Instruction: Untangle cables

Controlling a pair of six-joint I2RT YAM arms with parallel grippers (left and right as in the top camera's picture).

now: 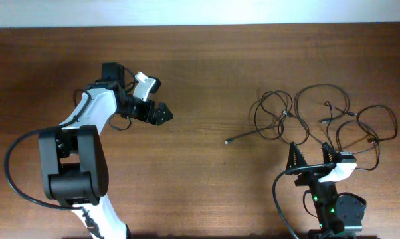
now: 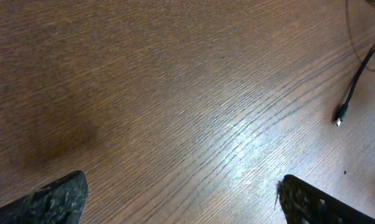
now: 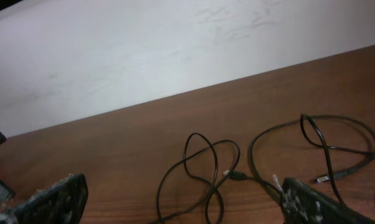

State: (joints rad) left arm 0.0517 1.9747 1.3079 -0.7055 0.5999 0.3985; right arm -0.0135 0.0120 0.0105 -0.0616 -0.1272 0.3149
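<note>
The cables [image 1: 323, 113] are thin black wires lying in loose overlapping loops on the right half of the wooden table. One end with a small plug tip [image 1: 228, 141] trails out to the left. My right gripper [image 1: 311, 158] is open and empty just in front of the loops. The right wrist view shows the loops [image 3: 203, 168] and a plug [image 3: 234, 176] between and beyond its fingers [image 3: 184, 205]. My left gripper [image 1: 163, 114] is open and empty over bare wood, well left of the cables. In its wrist view [image 2: 181, 205] only a plug and some black cable show, at the far right.
The wooden table [image 1: 206, 73] ends at a white wall along the back [image 3: 144, 56]. The left arm's thick black cable [image 1: 14, 166] loops beside its base at the left.
</note>
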